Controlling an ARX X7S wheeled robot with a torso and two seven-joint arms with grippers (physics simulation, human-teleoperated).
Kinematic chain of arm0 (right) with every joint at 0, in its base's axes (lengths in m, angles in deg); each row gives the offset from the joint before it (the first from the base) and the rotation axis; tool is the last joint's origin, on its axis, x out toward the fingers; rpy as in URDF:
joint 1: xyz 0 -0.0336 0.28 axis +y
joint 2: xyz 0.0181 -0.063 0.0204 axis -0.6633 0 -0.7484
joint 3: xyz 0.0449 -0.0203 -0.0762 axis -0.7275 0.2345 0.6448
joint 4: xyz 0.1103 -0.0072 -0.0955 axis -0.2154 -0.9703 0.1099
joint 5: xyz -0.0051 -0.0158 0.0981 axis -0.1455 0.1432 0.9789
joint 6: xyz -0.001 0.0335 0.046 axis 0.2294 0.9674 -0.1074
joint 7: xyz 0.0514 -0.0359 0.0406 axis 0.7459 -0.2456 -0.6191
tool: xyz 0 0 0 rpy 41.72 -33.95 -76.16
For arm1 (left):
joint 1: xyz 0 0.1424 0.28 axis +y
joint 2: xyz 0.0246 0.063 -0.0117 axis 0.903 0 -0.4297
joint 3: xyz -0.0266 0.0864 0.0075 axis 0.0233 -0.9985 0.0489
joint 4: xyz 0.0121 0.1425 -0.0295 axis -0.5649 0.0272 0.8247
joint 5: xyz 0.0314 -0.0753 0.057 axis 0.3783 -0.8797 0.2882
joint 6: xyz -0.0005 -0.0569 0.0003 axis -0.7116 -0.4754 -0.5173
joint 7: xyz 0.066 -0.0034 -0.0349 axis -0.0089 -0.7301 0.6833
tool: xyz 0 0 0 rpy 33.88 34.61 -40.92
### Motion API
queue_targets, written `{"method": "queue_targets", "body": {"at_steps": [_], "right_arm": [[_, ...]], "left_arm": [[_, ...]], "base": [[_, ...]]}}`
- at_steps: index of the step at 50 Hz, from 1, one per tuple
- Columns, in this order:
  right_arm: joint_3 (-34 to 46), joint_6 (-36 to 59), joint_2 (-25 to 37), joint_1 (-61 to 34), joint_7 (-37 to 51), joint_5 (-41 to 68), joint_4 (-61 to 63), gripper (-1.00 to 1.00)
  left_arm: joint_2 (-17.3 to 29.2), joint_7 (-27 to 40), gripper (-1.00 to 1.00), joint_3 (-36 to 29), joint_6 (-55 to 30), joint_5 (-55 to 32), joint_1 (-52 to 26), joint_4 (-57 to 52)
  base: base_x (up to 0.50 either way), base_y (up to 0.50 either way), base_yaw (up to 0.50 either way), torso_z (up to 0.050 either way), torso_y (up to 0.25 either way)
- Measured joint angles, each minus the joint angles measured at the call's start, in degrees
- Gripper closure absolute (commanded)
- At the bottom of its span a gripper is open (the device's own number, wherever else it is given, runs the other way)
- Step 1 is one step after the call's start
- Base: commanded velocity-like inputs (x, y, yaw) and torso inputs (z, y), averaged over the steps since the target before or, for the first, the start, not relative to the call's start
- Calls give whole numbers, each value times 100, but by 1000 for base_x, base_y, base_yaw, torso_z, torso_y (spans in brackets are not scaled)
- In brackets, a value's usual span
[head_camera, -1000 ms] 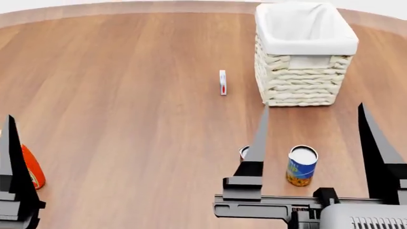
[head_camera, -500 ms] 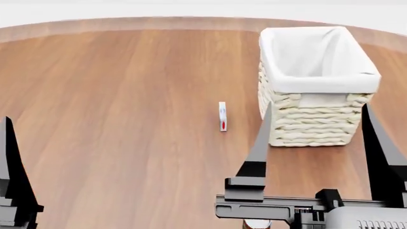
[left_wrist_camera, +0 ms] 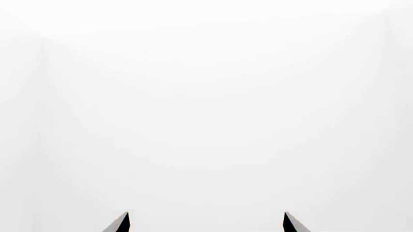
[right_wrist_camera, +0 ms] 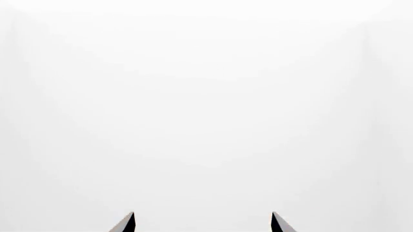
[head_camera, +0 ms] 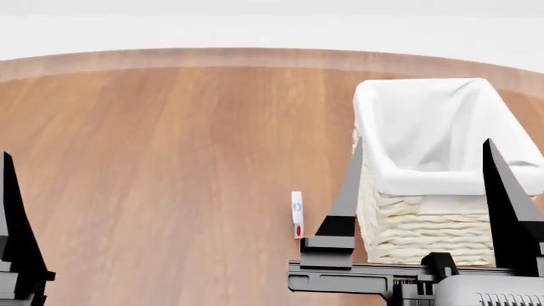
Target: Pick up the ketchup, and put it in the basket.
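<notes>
Right tool [head_camera: 422, 185]: fingers spread wide, nothing between them; held near the robot, raised off the desk, tips pointing away toward the far side. Seen from the head camera, it overlaps the near wall of the basket, but I judge it nearer than the basket and not touching it.
Right tool, wrist view [right_wrist_camera: 200, 223]: two dark tips well apart, only blank white beyond; nothing held.
Left tool [left_wrist_camera: 206, 223]: tips likewise well apart against blank white; empty. In the head view only one dark finger [head_camera: 15, 223] shows at the near left edge.
Basket [head_camera: 425, 220]: woven, cream, white cloth liner folded over the rim; stands on the right of the desk, upright, interior appears empty as far as visible.
Small box [head_camera: 297, 214]: thin white upright item with a red mark, just left of the basket, apart from it. Not a task thing.
Desk [head_camera: 170, 159]: wooden, round far edge; the left and far areas show only bare wood.
Ketchup: not in any current view. Location cannot be stated from these pictures.
Step in hand: judged to be pre-grasp; bottle not yet picked up, neither tool engaged.
Next move calls for: bringing the bottle into sight, probably by lowering the head view toward the near desk, then taking an open tool to it.
</notes>
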Motion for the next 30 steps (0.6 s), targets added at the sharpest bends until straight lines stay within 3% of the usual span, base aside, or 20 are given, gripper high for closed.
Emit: {"method": "queue_targets", "body": {"at_steps": [16, 21, 30], "right_arm": [[11, 37, 99, 4, 167, 164, 1, -100], [342, -182, 1117, -134, 1479, 1348, -10, -100], [953, -784, 2531, -345, 3332, 2856, -31, -100]], "left_arm": [[272, 313, -100, -159, 193, -185, -40, 90], [313, 353, -100, -193, 256, -201, -43, 139], [367, 417, -100, -241, 315, -225, -42, 166]], "base": [[500, 0, 0, 0, 1], [427, 2, 0, 0, 2], [0, -4, 0, 0, 0]]}}
